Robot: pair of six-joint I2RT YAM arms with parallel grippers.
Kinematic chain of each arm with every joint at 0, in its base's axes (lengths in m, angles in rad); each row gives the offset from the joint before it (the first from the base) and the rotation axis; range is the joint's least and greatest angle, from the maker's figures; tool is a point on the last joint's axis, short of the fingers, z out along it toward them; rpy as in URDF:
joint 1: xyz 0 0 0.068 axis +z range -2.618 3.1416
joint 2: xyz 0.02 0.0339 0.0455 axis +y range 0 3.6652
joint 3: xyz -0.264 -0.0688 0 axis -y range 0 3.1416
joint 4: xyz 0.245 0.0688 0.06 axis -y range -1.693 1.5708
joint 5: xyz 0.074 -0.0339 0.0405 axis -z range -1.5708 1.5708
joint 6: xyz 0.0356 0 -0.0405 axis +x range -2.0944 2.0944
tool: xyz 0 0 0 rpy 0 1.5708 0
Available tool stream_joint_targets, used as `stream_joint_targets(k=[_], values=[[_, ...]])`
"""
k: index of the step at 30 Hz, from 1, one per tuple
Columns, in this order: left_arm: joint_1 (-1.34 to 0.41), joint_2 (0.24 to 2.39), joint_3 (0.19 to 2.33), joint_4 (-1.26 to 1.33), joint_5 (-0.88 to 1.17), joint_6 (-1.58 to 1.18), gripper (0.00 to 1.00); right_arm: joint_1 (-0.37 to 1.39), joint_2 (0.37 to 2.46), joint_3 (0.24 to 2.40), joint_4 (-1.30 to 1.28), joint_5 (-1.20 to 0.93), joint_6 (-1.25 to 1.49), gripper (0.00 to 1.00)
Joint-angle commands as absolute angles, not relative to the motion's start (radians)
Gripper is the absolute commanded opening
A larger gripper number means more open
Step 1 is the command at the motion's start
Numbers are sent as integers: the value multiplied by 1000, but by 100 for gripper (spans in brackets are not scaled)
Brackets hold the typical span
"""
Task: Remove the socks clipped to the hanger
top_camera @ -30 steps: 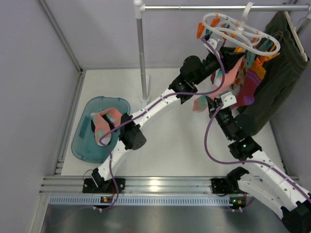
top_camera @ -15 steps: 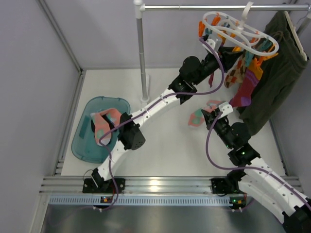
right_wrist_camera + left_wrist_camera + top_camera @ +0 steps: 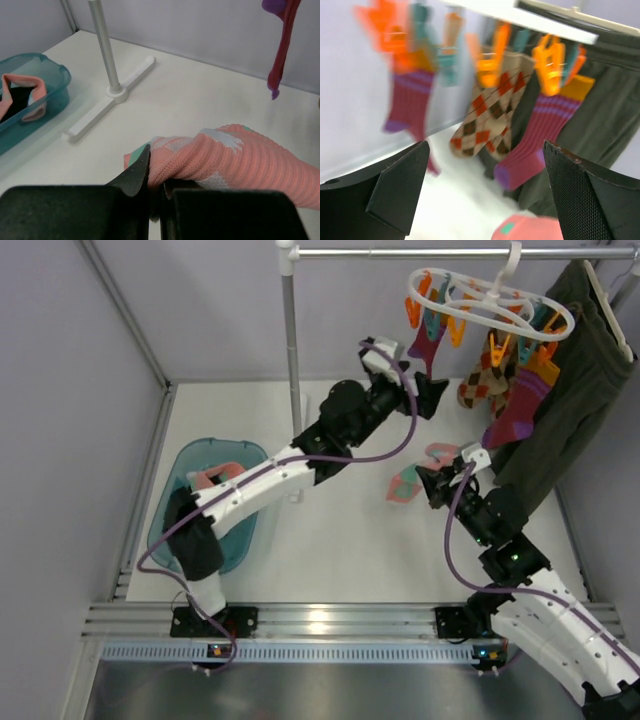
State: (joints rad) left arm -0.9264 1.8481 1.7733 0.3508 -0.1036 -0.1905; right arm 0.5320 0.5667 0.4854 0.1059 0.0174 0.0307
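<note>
The white oval hanger (image 3: 490, 302) hangs from the rail with orange and teal clips. Four socks are clipped to it: a maroon sock (image 3: 424, 346) (image 3: 409, 104), two orange-brown argyle socks (image 3: 482, 376) (image 3: 489, 116) and a magenta striped sock (image 3: 520, 405) (image 3: 540, 145). My left gripper (image 3: 430, 392) (image 3: 485, 200) is open and empty, just below and left of the hanger, facing these socks. My right gripper (image 3: 434, 486) (image 3: 155, 186) is shut on a pink-and-white sock (image 3: 410, 478) (image 3: 230, 155) that hangs above the table.
A teal bin (image 3: 170, 540) (image 3: 50, 85) at the left holds another pink sock (image 3: 212, 478). The rail's upright pole (image 3: 292, 350) (image 3: 104, 47) stands on its white foot. A dark olive garment (image 3: 575, 390) (image 3: 605, 120) hangs at the right of the hanger.
The pink-and-white sock came off its clip and went down a little in my right gripper. My left gripper opened and drew back from the hanger, which swung level.
</note>
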Motion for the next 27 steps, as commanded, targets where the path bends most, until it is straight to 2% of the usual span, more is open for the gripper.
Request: stream_joint_targets(k=[1, 2, 5, 7, 10, 13, 16, 19, 22, 24, 27], values=[[-928, 1605, 1571, 385, -375, -201, 98, 534, 632, 593, 51, -72, 80, 0], [-928, 1503, 1460, 330, -552, -209, 98, 534, 681, 624, 60, -147, 84, 0], [-927, 1300, 1352, 156, -829, -264, 98, 544, 802, 685, 103, -269, 141, 0], [-920, 1215, 1266, -57, -1029, -323, 98, 566, 872, 724, 156, -299, 184, 0], [-919, 1044, 1189, -328, -1176, -409, 98, 687, 1065, 832, 256, -313, 233, 0], [-917, 867, 1138, -530, -1207, -505, 99, 787, 1216, 944, 304, -305, 252, 0], [-917, 712, 1098, -560, -1222, -464, 99, 935, 1499, 1161, 298, -314, 242, 0], [-917, 634, 1107, -613, -1229, -423, 98, 982, 1667, 1385, 285, -310, 297, 0], [-917, 592, 1117, -621, -1218, -390, 99, 1018, 1923, 1619, 216, -290, 316, 0], [-917, 566, 1121, -630, -1201, -390, 99, 1026, 2017, 1782, 154, -270, 330, 20], [-917, 557, 1118, -627, -1149, -374, 99, 1026, 2150, 1926, 106, -282, 336, 75]])
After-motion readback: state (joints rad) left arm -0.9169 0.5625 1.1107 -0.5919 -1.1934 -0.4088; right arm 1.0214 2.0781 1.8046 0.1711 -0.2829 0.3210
